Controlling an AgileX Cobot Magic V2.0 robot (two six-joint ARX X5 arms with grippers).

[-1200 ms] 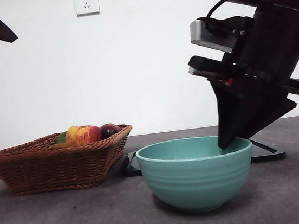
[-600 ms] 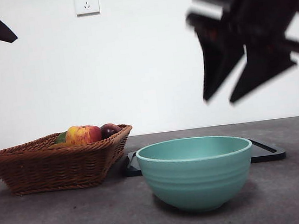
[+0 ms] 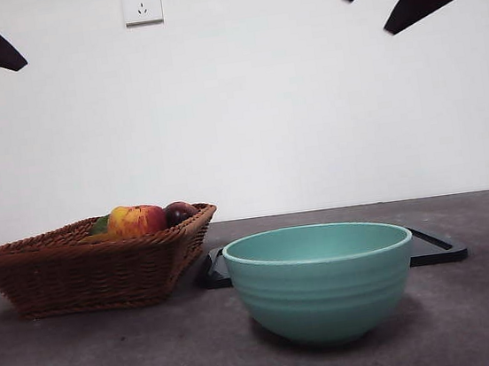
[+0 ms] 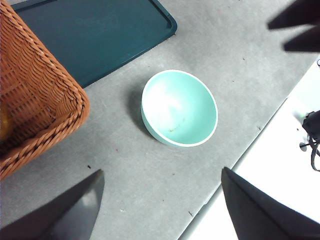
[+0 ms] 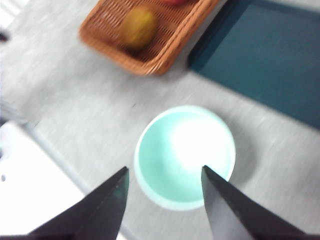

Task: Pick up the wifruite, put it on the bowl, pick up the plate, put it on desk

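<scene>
Right gripper [image 5: 162,200] hangs high above the bowl [image 3: 321,281], jaws part open and holding nothing; the teal bowl sits on the desk [image 3: 475,315] directly below the gap between its fingers [image 5: 107,207], its interior glared out in both wrist views so that any wifruite inside cannot be confirmed. Left gripper [image 4: 160,205] waits aloft, jaws likewise part open and empty, the bowl ahead of its fingertips, the wicker basket [image 3: 86,269] to one side and the dark tray [image 4: 95,35] beyond the bowl.
</scene>
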